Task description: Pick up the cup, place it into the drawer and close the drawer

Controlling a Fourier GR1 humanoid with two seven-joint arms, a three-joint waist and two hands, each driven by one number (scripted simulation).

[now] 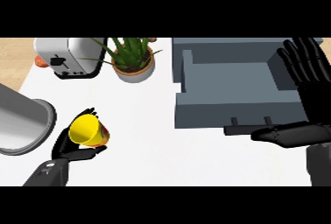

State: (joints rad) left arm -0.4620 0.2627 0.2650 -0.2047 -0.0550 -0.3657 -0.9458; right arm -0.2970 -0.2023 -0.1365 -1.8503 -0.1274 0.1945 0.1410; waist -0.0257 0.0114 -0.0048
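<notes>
A yellow cup [87,130] with an orange patterned side is at the lower left, tilted, its mouth facing up and left. My left hand [68,146] is curled round it from below and behind. The grey drawer [184,111] stands pulled out at the right, its inside bare, with a dark handle [241,130] on its front. My right hand [309,87] is open with fingers straight and pointing up, over the drawer's right side; its thumb [278,134] reaches left beside the handle.
A silver toaster [68,57] stands at the back left, with a potted green plant [132,59] next to it. A large grey metal pot [22,120] sits at the left edge, close to my left hand. The white counter [161,148] stretches between cup and drawer.
</notes>
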